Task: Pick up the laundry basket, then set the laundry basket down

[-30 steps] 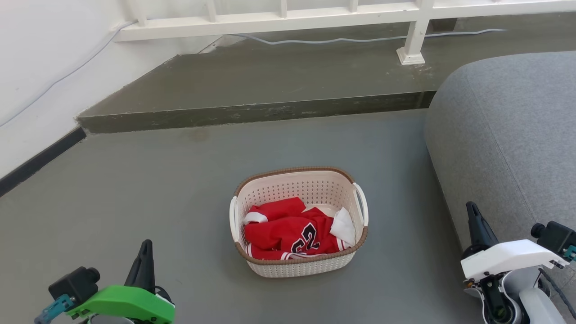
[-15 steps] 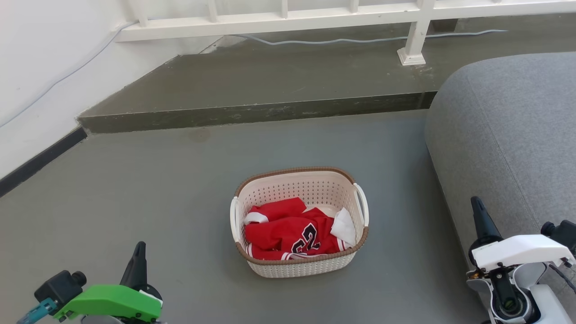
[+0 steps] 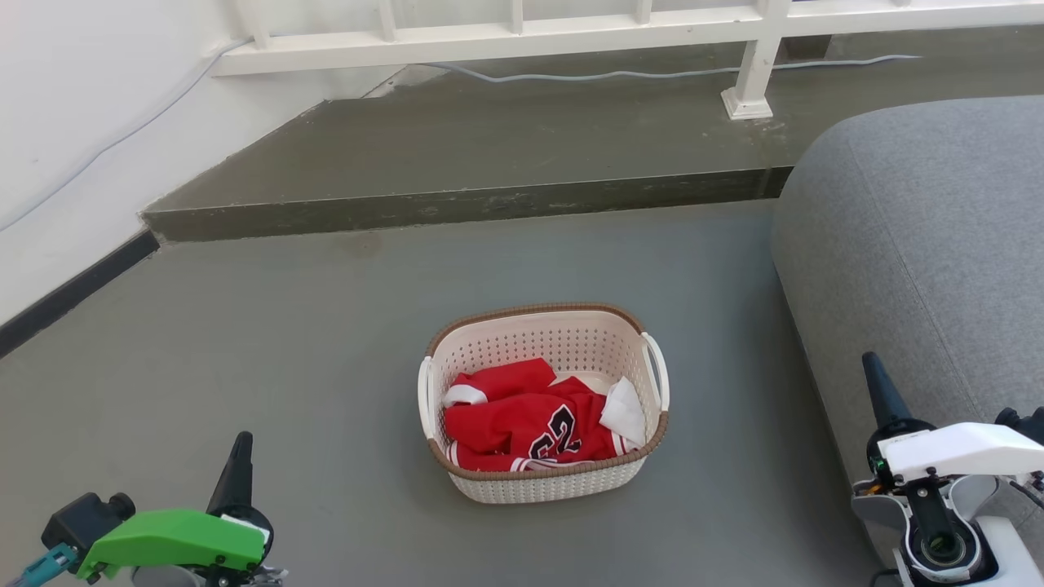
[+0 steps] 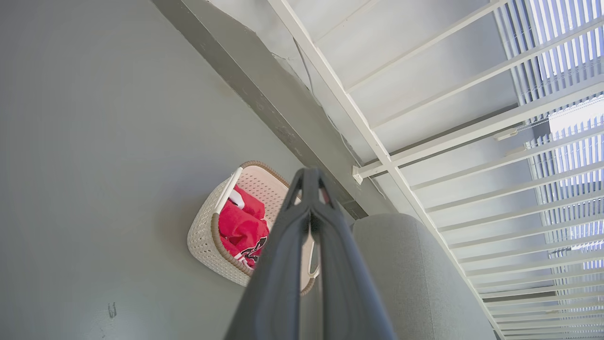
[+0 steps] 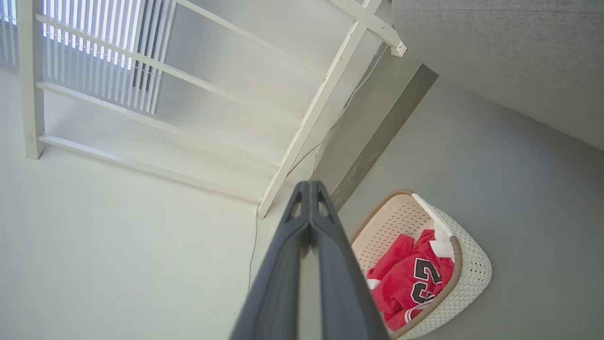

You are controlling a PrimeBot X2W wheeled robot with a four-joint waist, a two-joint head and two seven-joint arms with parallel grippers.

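Floor (image 3: 245, 326): grey and bare, running ahead of both sets of fingers to a raised dark step (image 3: 457, 204) below a white railing (image 3: 506, 33).
Sofa (image 3: 922, 244): grey upholstery, just beside and beyond the right gripper's fingers.
Laundry basket (image 3: 542, 485): cream, perforated, brown rim band, a white handle on each short side; it stands upright on the floor between the two sets of fingers and ahead of them, well apart from both.
Red jersey (image 3: 522, 420): crumpled inside the laundry basket, dark number showing, with a white cloth (image 3: 624, 412) at the end nearer the right fingers.
Left gripper (image 4: 310, 175): green housing low at the left of the head view — fingers pressed together at the tips, nothing between them; the basket lies past the tips, partly hidden behind them in the left wrist view.
Right gripper (image 5: 309, 187): white housing — fingers likewise closed tip to tip on nothing, the basket off to one side of them.
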